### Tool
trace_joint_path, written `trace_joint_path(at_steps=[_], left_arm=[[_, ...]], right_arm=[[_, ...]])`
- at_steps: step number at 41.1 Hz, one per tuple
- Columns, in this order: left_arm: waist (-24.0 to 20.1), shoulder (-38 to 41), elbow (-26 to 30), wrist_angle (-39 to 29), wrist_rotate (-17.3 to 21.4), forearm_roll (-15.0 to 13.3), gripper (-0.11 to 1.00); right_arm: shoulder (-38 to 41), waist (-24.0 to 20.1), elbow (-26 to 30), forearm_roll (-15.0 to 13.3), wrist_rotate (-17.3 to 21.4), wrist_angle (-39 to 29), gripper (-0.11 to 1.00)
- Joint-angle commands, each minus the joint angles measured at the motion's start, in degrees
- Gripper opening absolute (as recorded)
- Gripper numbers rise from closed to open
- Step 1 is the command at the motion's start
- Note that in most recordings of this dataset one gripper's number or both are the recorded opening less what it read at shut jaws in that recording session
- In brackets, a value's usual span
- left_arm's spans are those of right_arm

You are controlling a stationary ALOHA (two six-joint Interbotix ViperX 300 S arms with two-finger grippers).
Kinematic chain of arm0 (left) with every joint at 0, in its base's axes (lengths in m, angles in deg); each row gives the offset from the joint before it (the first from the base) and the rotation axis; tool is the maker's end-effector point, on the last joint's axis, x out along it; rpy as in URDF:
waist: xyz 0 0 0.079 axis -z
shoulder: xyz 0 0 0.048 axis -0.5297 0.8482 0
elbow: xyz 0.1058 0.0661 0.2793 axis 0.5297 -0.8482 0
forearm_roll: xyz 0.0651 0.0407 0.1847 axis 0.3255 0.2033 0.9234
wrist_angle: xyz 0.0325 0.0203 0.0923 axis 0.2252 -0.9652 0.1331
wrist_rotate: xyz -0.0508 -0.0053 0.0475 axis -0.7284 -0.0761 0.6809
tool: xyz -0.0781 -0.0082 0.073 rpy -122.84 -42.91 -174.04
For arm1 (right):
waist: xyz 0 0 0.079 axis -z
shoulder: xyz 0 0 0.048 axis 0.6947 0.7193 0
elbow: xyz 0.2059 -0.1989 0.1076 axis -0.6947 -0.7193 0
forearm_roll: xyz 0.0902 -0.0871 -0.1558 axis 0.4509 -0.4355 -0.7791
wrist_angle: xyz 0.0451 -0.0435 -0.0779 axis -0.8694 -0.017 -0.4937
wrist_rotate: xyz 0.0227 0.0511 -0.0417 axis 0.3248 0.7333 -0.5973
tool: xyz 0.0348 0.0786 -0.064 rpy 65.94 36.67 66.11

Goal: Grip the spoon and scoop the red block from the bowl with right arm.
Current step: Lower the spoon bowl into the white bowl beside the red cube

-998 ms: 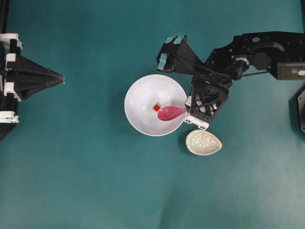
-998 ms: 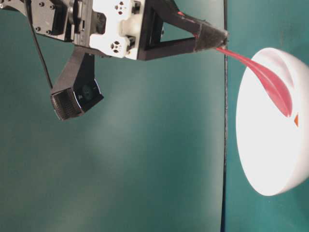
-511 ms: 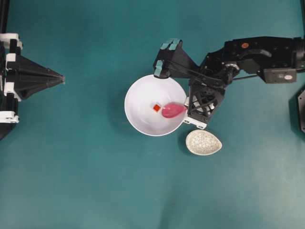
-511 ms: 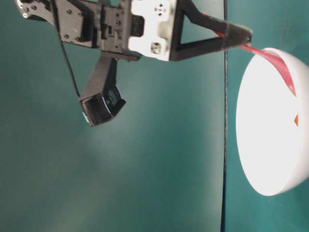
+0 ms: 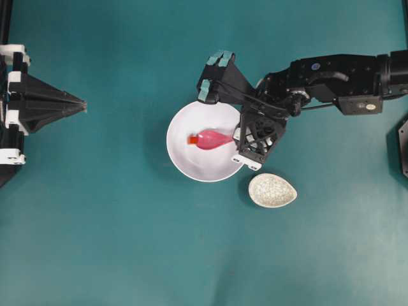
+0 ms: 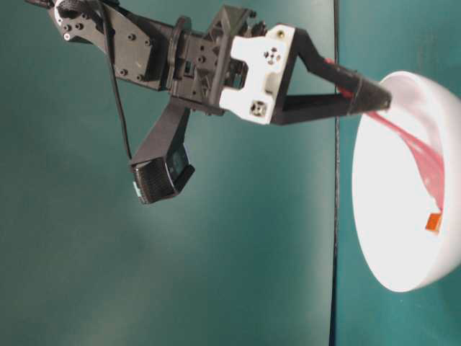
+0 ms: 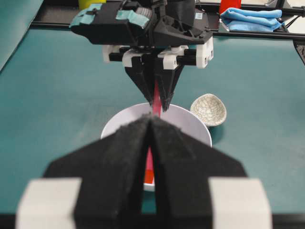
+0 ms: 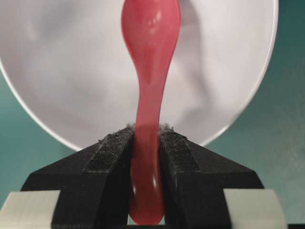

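1. Bowl (image 5: 191,162): one, white, round, near the middle of the teal desk (image 5: 127,242) in the overhead view. Contents: the scoop of the spoon (image 5: 210,139) and the red block (image 5: 193,139).
2. Spoon: one, glossy pink. The scoop lies inside the bowl and points toward 9 o'clock in the overhead view; the handle rises over the bowl's 3 o'clock rim. In the right wrist view the scoop's tip is cut off by the top edge.
3. Red block: one, small. It touches the tip of the scoop on its 9 o'clock side, left of the bowl's centre. From table level it shows at the low end of the spoon against the inner wall; whether it sits in the scoop or just beside it cannot be told.
4. Speckled dish (image 5: 273,190): one, beige, egg-shaped, at 4 o'clock of the bowl, just beside it and apart from it. Nothing shows in it.
5. Right claw (image 8: 147,143): one, clamped on the spoon's handle, both pads pressed to its sides, poised over the bowl's 3 o'clock rim.
6. Left claw (image 7: 151,125): one, fingers together with nothing between them, at the 9 o'clock edge of the overhead view, well apart from the bowl. Its arm is cut off by the frame.
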Motion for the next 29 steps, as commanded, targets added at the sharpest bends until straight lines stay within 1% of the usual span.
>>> trace_joint_path(at_steps=[1,10,24,29], left_arm=[[-0.18,0.44,1.32,0.44,0.0,0.09,0.0],[-0.18,0.35,1.32,0.53,0.0,0.09,0.0],[-0.18,0.35,1.32,0.53,0.0,0.09,0.0],[-0.18,0.44,1.23,0.53,0.0,0.09,0.0]], right_arm=[[-0.79,0.0,0.88,-0.09,0.18,1.76,0.21],[-0.79,-0.35,0.88,0.26,0.18,3.16,0.21],[-0.79,-3.43,0.79,0.35,0.26,3.34,0.21],[-0.79,-3.43,0.88,0.53,0.35,4.39,0.21]])
